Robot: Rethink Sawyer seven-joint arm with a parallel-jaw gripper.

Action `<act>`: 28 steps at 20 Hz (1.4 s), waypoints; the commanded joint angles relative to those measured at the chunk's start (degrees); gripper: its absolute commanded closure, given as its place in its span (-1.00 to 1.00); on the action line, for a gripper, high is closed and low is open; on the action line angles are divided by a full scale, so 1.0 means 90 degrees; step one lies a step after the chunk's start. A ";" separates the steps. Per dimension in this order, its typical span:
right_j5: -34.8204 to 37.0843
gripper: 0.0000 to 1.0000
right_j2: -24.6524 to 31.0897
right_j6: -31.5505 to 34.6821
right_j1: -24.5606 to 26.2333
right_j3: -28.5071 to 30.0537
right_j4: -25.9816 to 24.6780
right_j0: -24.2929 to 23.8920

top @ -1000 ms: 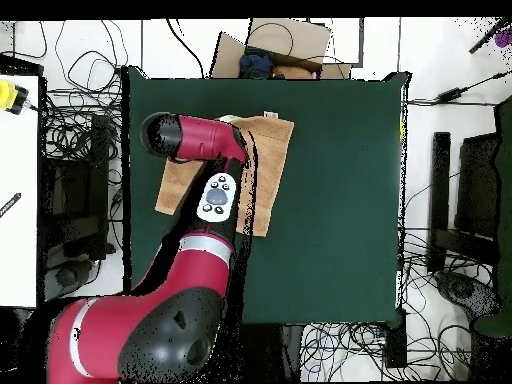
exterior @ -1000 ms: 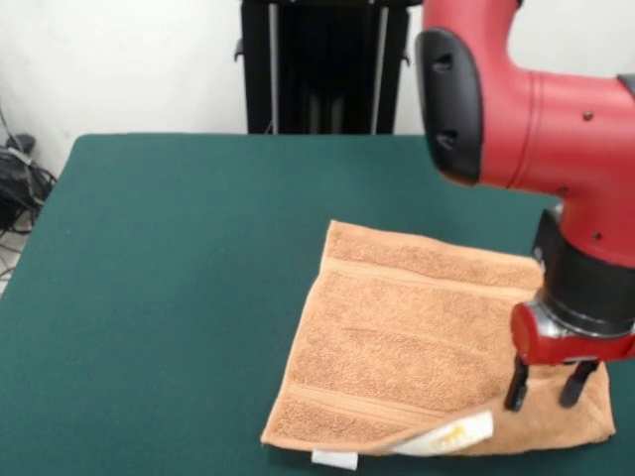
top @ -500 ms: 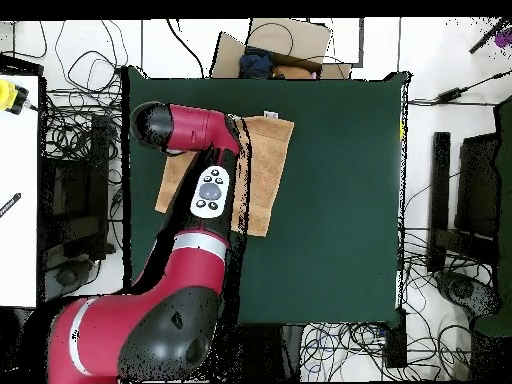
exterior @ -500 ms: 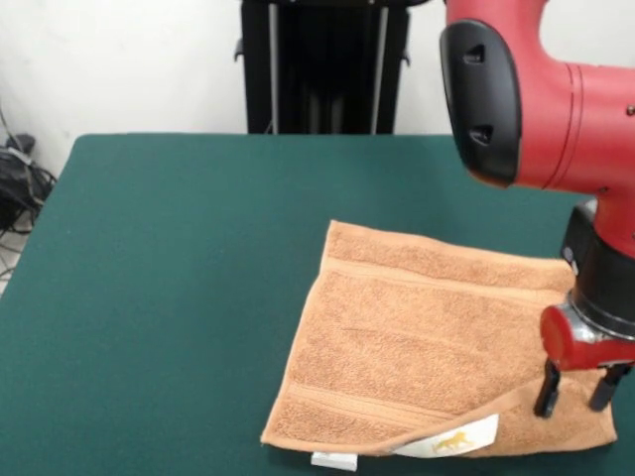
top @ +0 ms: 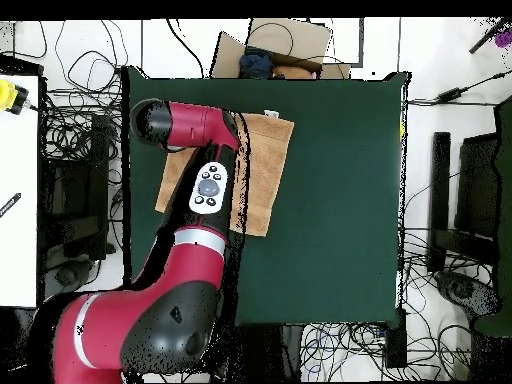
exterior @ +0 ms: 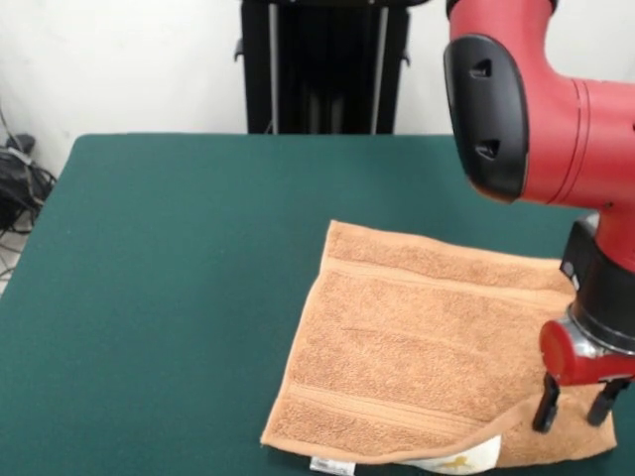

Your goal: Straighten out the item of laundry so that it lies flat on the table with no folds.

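Dark green table (exterior: 169,258) fills the scene, a white wall and a black stand behind it, and the towel (exterior: 417,347) sits well off-centre, pushed toward one long side of the table with its front edge right by the table's near border. Most of the towel looks flat, but at its front corner a flap is turned over, a white tag (exterior: 458,460) peeking out beneath. The gripper (exterior: 572,409) hangs right over that corner of the towel, fingers fully apart and nothing between them, tips just at the cloth; whether they touch it I cannot tell.

To do this well, I'd say pinch only the top layer of the flap, low and near its edge, then draw it outward from the towel's middle so the fold opens rather than dragging the whole towel along.

Room is the catch: beyond that corner of the towel little table remains. On the towel's opposite side lies plenty of bare felt, seen overhead (top: 340,190).
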 commanded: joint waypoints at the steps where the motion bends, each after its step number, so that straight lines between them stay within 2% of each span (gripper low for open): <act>1: 0.0936 -1.00 -0.0167 0.1424 0.0467 0.0148 -0.0445 0.0148; 2: 0.0990 -1.00 -0.0185 0.1386 0.0494 0.0156 -0.0462 0.0162; 4: 0.0435 -1.00 0.0061 0.1220 0.0414 0.0318 -0.0414 0.0117; 7: -0.0795 -1.00 0.0735 0.0791 0.0147 0.0775 -0.0372 -0.0057; 11: -0.1928 -1.00 0.1426 0.0249 -0.0146 0.1218 -0.0598 -0.0296; 14: -0.2219 -1.00 0.1644 0.0152 -0.0238 0.1352 -0.0778 -0.0389; 16: -0.1607 -1.00 0.1323 0.0378 -0.0133 0.1185 -0.0761 -0.0245; 19: 0.0014 -1.00 0.0726 0.0908 0.0089 0.0852 -0.0643 -0.0002; 20: 0.0272 -1.00 0.0669 0.0992 0.0095 0.0841 -0.0636 0.0020; 23: 0.0731 -1.00 0.0609 0.1186 0.0117 0.0808 -0.0602 0.0043; 28: 0.0891 -1.00 0.0704 0.1251 0.0075 0.0842 -0.0608 0.0003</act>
